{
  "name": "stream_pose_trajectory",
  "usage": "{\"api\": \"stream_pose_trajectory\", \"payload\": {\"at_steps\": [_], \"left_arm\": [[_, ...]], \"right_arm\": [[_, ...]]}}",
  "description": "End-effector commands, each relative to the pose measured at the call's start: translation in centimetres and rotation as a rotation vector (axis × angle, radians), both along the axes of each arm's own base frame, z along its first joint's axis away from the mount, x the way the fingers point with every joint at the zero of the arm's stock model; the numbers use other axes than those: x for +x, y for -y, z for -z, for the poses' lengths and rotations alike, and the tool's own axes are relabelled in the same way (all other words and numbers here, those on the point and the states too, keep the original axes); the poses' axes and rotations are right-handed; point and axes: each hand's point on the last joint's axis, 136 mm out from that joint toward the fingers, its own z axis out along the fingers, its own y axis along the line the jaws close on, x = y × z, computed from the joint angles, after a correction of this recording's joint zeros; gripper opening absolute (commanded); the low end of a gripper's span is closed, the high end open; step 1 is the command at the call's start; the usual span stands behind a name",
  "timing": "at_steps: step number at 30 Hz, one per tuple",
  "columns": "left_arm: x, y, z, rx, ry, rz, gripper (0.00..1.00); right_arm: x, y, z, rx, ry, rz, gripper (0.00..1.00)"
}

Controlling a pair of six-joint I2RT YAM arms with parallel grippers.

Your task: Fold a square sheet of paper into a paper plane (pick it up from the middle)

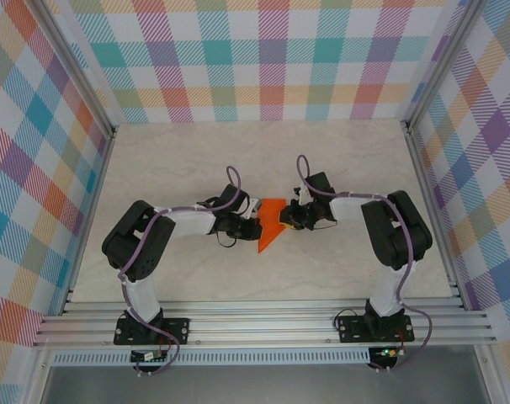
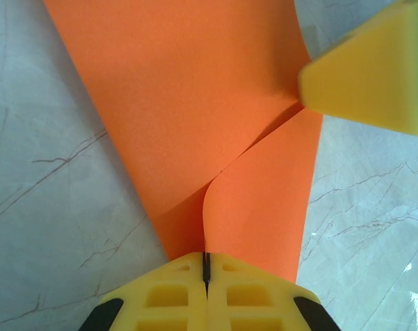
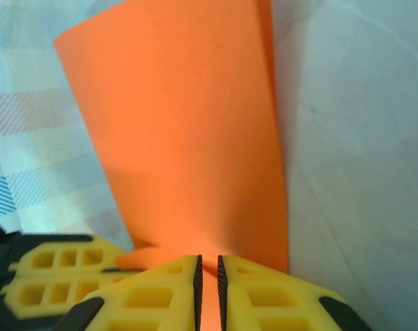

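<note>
Now my left fingers (image 2: 169, 298) clamp shut on the creased orange paper (image 1: 270, 227); my right fingers (image 3: 161, 301) are still part open.

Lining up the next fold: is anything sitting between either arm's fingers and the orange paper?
Nothing visible does. The left fingers are shut directly on the orange paper; the right fingers are still part open.

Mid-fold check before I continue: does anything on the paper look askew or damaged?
No tears visible. On the orange paper, one flap edge bows near the left pincer instead of running straight, so that fold looks loose.
</note>
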Motion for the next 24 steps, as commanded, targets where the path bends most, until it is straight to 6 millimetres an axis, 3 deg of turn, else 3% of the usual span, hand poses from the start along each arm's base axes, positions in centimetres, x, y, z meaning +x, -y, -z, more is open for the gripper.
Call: {"api": "stream_pose_trajectory", "payload": {"at_steps": [1,8,16,24], "left_arm": [[0.1,-0.8,0.9,0.009,-0.05,-0.023,0.03],[0.5,-0.8,0.8,-0.017,-0.062,-0.03,0.02],[0.5,-0.6,0.9,-0.03,-0.076,-0.018,0.02],[0.5,-0.7,1.2,-0.025,-0.079,-0.02,0.02]], "right_arm": [[-1.6,-0.2,-2.5,0.015,0.051,-0.035,0.16],[-5.2,-4.0,-1.3,0.047,0.013,-0.094,0.14],[-6.7,-7.2,-0.2,0.096,-0.024,-0.139,0.13],[-6.9,-6.8,1.9,0.05,-0.047,-0.123,0.13]]}}
